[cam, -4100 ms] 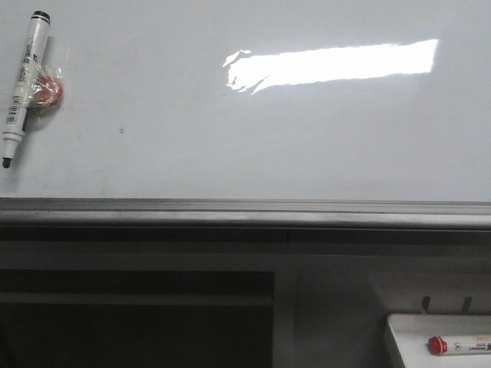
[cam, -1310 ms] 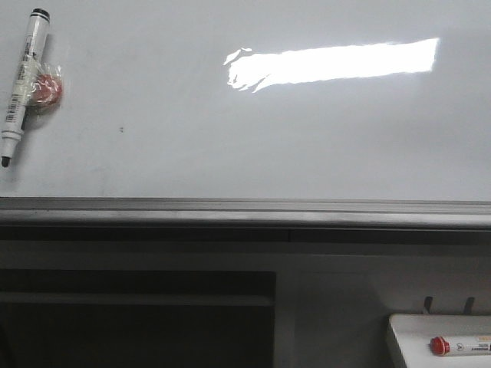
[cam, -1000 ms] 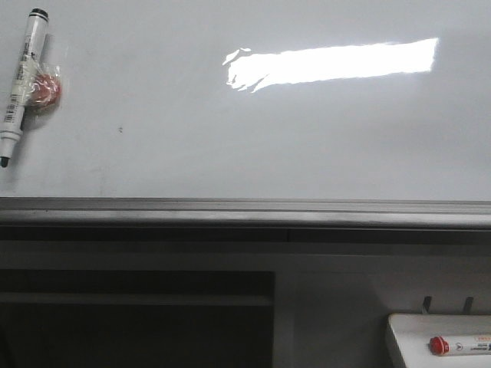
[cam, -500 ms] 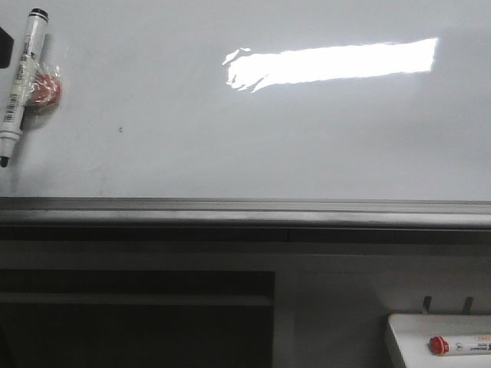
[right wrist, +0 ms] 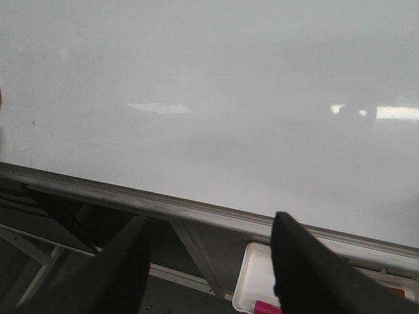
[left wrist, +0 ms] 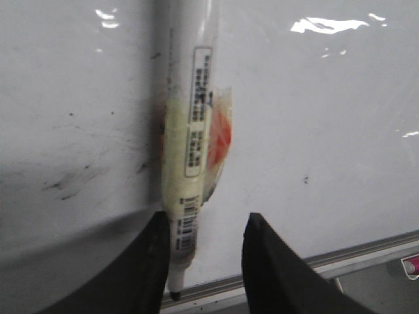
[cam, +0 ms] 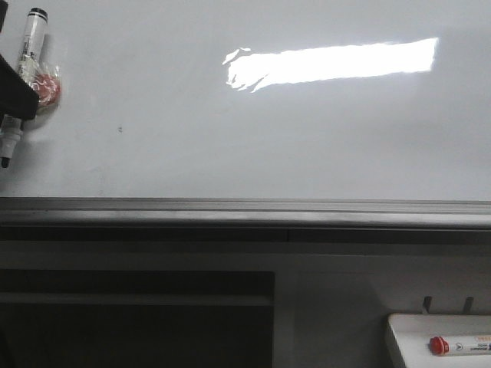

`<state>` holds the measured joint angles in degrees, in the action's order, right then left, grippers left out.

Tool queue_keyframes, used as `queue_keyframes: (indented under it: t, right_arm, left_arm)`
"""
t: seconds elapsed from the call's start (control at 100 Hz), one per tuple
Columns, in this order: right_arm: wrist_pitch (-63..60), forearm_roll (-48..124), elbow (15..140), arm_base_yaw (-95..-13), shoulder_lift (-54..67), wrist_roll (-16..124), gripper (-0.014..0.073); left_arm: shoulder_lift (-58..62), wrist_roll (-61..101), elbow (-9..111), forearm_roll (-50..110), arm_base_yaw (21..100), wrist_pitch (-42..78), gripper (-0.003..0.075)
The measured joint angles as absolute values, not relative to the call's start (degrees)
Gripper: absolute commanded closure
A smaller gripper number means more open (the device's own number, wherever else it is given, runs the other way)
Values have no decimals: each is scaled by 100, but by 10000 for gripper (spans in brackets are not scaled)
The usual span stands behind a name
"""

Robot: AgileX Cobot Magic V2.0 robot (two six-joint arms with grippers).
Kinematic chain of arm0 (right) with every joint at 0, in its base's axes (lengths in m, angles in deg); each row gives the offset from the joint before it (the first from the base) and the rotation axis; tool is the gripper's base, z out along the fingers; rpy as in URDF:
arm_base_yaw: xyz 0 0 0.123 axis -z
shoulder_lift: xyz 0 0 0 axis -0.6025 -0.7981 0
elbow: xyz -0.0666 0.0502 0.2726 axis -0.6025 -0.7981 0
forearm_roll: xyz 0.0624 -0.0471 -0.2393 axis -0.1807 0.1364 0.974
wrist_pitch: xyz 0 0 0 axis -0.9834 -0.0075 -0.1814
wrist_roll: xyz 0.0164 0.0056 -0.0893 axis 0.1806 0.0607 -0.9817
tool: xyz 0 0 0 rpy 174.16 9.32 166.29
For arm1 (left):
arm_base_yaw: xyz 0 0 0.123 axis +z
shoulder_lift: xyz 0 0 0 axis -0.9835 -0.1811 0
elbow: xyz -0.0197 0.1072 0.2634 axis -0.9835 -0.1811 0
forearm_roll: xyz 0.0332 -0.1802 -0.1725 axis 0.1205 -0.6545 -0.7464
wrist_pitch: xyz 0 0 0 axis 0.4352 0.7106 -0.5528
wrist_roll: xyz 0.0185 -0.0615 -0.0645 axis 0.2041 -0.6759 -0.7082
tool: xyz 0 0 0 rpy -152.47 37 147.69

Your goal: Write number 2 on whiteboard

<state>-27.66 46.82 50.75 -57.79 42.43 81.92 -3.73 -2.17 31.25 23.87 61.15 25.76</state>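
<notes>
The whiteboard [cam: 268, 138] fills the upper front view; I see no drawn number 2 on it, only small smudges. A white marker with a black cap [cam: 32, 34] lies on the board at the far left, tip toward the grey edge rail [cam: 245, 207]. A red round piece [cam: 49, 88] is taped to it. My left gripper [left wrist: 206, 219] is open, its jaws on either side of the marker's [left wrist: 190, 131] lower end, one finger close against it. A dark part of this gripper covers the marker's middle in the front view [cam: 14, 88]. My right gripper [right wrist: 211, 219] is open and empty.
A small white tray [cam: 403, 337] hangs below the rail at the right and holds a red-capped marker [cam: 460, 345]. Both also show in the right wrist view, the tray [right wrist: 252, 275] with the marker [right wrist: 265, 306]. Dark shelving lies below the rail.
My left gripper has come into the front view from the left edge and now covers the middle of the marker. The marker and the board have not moved.
</notes>
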Motion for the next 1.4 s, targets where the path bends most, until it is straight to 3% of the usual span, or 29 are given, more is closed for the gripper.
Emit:
queue_keyframes:
  t: [0.14,0.28,0.86,1.14,1.4]
  right_arm:
    - [-2766,4682,5075,-5779,4243,8192,225]
    - [-2766,4682,5075,-5779,4243,8192,225]
    - [-2754,4442,5075,-5782,4243,8082,225]
    - [-2841,1832,5344,-6278,3685,4403,224]
    - [-3484,1533,6656,-6901,2185,2423,222]
  left_arm:
    - [-510,-217,3125,2576,6115,2530,587]
    - [-634,-204,3125,2629,6115,2465,739]
    - [-393,275,3211,2688,6050,2646,741]
    - [774,2763,3623,2764,5355,3565,741]
    - [912,4647,3725,2983,4622,4996,741]
